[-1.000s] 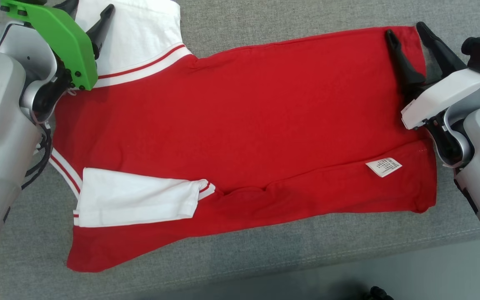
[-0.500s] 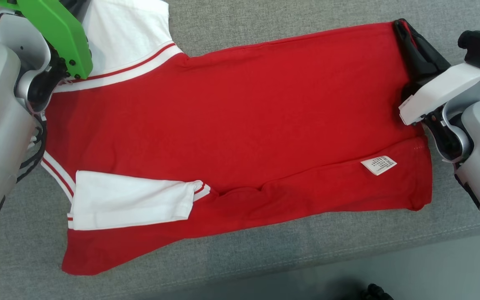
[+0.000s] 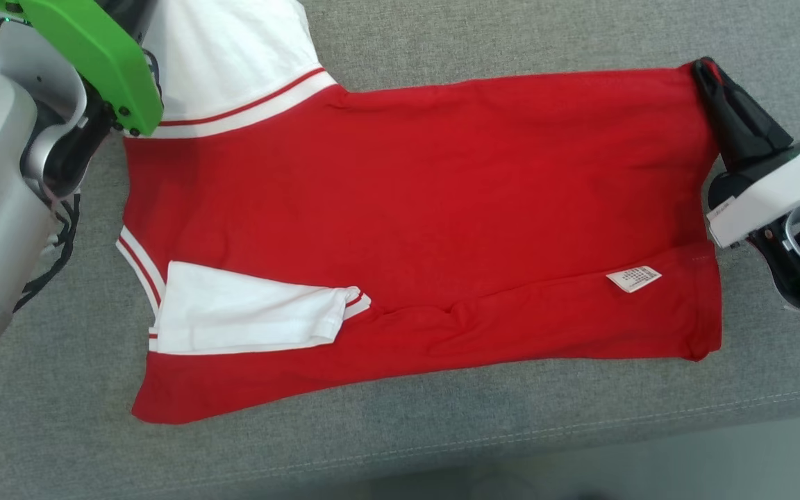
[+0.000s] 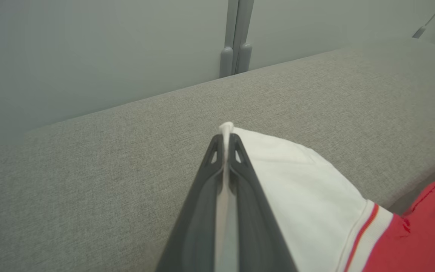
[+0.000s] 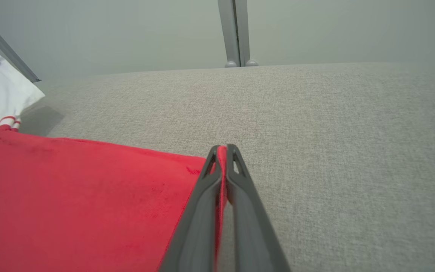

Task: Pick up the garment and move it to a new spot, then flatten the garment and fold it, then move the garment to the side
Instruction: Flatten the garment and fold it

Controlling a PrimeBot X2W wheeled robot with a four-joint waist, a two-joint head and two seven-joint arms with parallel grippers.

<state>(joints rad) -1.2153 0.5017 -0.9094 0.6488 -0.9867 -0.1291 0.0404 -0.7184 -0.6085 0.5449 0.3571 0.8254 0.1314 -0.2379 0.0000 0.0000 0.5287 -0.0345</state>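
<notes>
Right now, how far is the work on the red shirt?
Done: the red shirt lies flat on the grey cushion, its near edge and one white sleeve folded in. In hand: the left end effector pinches the far sleeve, the right end effector the far hem corner. Left: the far fold, then moving it aside.

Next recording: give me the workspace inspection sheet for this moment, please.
Surface: grey fabric cushion, stitched front edge.
Job's things: red garment spread flat, its near edge folded over, near sleeve folded onto it, care label showing.
Clutter: nothing seen.
Claws: left claw shut on the tip of the far sleeve; right claw shut on the garment's far hem corner.
Cables: dark cables hanging at the head view's left edge.
Surroundings: grey wall, vertical post, pale floor.
</notes>
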